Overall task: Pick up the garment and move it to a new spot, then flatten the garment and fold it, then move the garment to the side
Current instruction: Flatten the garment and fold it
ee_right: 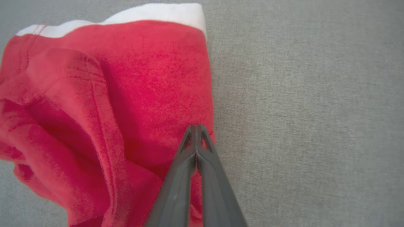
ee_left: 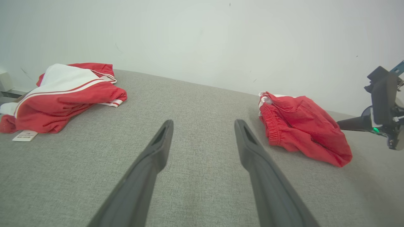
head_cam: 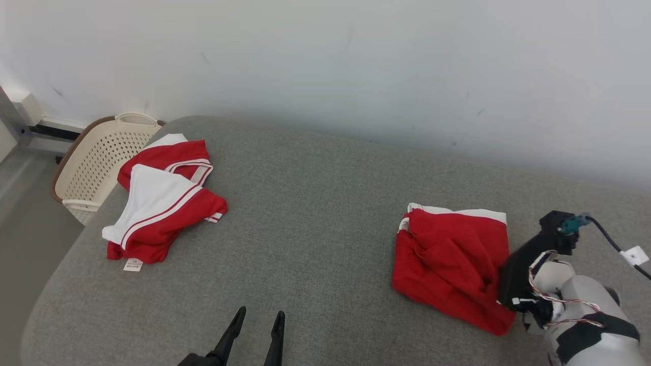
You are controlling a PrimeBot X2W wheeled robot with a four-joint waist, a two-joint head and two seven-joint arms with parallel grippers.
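Note:
The garment is a red piece with a white band, lying loosely folded on the right of the grey cushioned surface. It also appears in the left wrist view and fills the left of the right wrist view. My right gripper is shut, its tips pressed together over the garment's right edge; I cannot tell whether cloth is pinched. In the head view the right gripper points down at that edge. My left gripper stands open near the front edge, empty, well left of the garment.
A red and white pile of clothing lies at the far left of the surface, with a label tag hanging at its front. Beyond it a cream laundry basket stands on the floor. A pale wall runs behind the surface.

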